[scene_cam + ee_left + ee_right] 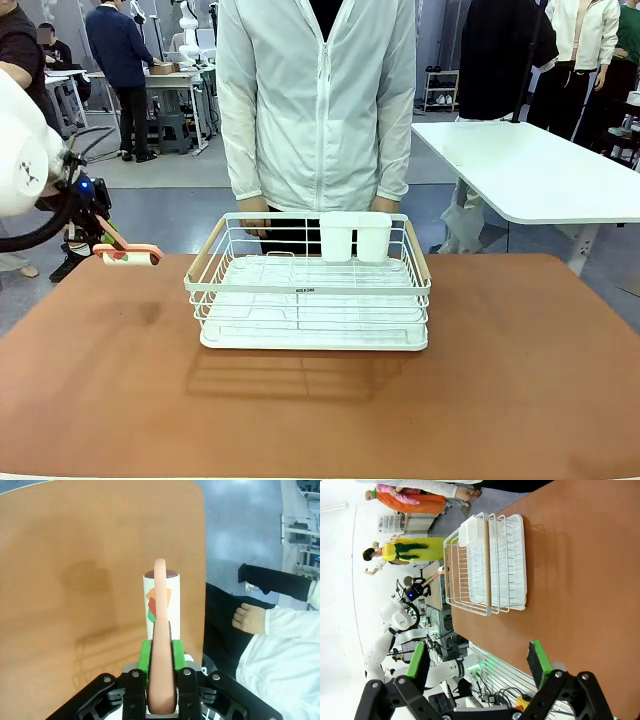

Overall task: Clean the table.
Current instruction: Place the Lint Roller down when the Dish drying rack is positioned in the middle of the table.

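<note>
A: What's in front of you, largest first?

B: You've got the table, terracotta, spanning the view. At its middle sits a white wire dish rack, a person standing just behind it.

A: And your grippers?

B: Your left gripper is clamped on a pink-handled lint roller, probably held above the table's left edge. Your right gripper stands wide, holding nothing.

Table terracotta; dish rack white wire; lint roller pink handle, white roll.
</note>
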